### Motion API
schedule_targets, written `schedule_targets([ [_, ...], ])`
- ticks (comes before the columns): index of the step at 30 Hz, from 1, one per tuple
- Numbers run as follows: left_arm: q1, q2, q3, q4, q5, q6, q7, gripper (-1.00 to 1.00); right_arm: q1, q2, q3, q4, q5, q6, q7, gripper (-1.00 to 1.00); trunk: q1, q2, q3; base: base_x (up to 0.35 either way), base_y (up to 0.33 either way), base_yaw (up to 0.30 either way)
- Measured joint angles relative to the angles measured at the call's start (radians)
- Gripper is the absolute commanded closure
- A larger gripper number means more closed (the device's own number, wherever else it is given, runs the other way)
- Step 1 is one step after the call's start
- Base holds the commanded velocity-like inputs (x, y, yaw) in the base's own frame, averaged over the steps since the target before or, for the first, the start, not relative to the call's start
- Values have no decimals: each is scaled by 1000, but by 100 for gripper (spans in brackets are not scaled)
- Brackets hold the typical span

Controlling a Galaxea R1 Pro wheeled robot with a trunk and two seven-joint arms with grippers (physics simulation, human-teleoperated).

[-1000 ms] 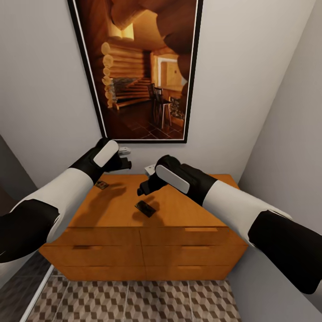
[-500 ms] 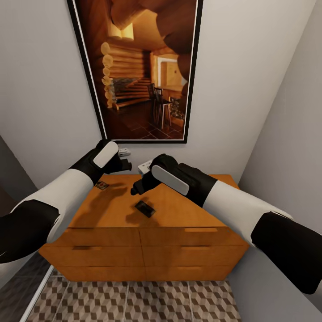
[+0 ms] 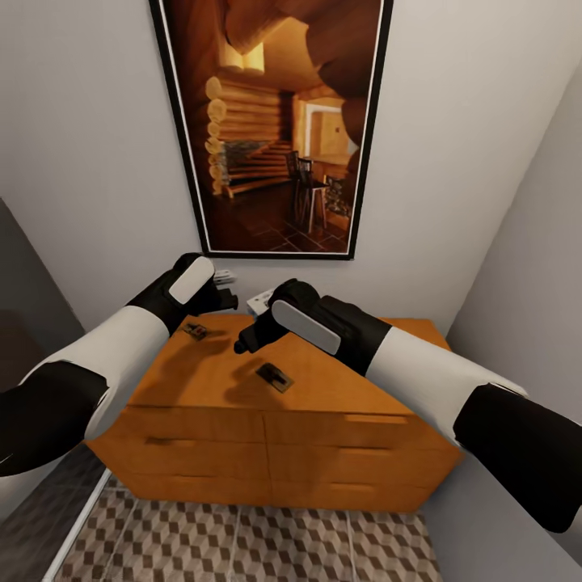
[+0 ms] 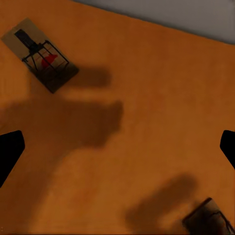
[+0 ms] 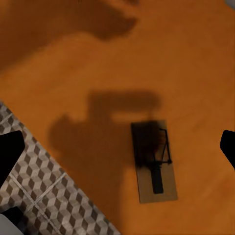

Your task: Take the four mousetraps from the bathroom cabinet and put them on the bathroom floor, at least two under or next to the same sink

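Right gripper (image 3: 245,343) hangs with jaws spread wide and empty above one mousetrap (image 5: 153,160) lying flat on the cabinet (image 3: 323,380) top; left gripper (image 3: 220,296), likewise wide and empty, hovers near a second mousetrap (image 4: 41,55). Judged light, thin and stiff: pinch across the board's long edges, clear of the wire. Remaining traps are hard to make out.

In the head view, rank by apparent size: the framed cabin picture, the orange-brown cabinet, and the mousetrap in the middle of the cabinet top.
1. Low orange-brown wooden cabinet and tall black-framed log-cabin picture: both large, too close to rank.
2. Small dark flat mousetrap: by far the smallest.
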Motion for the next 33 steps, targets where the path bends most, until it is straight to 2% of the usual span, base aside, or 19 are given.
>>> schedule_targets([
  [33, 12, -5, -1, -4, -2, 0, 0, -100, 13, -5, 3, 63, -3, -2, 3, -100, 0, 0, 0, 0, 0, 14],
])
